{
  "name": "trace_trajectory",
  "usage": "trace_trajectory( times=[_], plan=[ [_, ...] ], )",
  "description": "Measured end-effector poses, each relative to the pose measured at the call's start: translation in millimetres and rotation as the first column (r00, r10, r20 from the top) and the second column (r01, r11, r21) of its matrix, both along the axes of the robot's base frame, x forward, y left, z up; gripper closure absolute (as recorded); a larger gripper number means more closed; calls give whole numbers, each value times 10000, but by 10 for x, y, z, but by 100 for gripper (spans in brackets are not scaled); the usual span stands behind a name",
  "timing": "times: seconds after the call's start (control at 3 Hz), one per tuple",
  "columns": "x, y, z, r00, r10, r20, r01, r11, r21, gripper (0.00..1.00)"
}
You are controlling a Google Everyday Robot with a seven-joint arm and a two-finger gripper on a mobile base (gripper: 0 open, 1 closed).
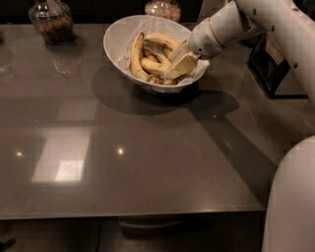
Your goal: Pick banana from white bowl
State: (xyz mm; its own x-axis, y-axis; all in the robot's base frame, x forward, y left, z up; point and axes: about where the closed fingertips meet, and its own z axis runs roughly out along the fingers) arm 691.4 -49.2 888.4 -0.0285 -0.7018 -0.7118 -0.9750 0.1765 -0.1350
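The white bowl stands at the back of the grey table, lined with crinkled paper and holding several yellow bananas. A mid-length, fairly straight banana lies in the middle. A longer one lies along the left, and a curved one lies at the back. My gripper reaches in from the right, low in the bowl's right half, against the right end of the middle banana. My white arm comes down from the upper right.
A glass jar with dark contents stands at the back left. Another jar stands behind the bowl. A dark boxy object sits at the right. The table's front edge runs across the bottom. My white body fills the lower right corner.
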Motion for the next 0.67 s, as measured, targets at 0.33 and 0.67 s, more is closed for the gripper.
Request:
trace_trajectory(
  times=[0.33,0.67],
  plan=[
    [63,-30,-80,9999,-85,-86,83,9998,-207,46],
    [114,-1,-143,9998,-19,-178,12,9992,-407,46]
  ],
)
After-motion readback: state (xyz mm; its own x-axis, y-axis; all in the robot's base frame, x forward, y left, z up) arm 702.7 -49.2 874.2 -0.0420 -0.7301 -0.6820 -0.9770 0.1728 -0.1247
